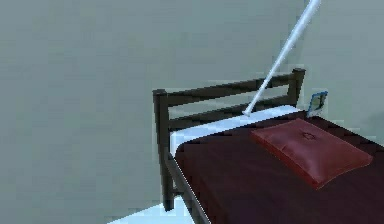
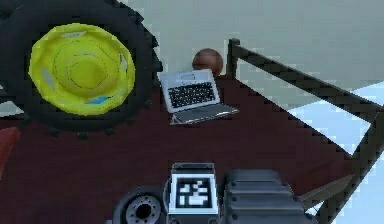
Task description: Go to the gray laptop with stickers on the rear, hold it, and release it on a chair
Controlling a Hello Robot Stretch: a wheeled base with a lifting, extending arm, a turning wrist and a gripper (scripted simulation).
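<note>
In the arm side view a gray laptop (image 2: 194, 96) stands open on the dark red bed (image 2: 150, 150), its screen and keyboard facing me. At the bottom edge a white marker square (image 2: 193, 192) sits on the arm's end, with the gripper's dark body (image 2: 143, 209) right of it. The gripper's far end is cut off by the bottom edge, so I cannot tell whether it holds anything. The laptop lies farther out on the bed, beyond the gripper.
A huge black tire with a yellow hub (image 2: 80, 65) lies on the bed left of the laptop, a brown ball (image 2: 208, 60) behind it. A dark wooden rail (image 2: 300, 85) runs along the bed's right. Ahead are a headboard (image 1: 225, 100), a red pillow (image 1: 310, 150) and a slanting white pole (image 1: 285, 60).
</note>
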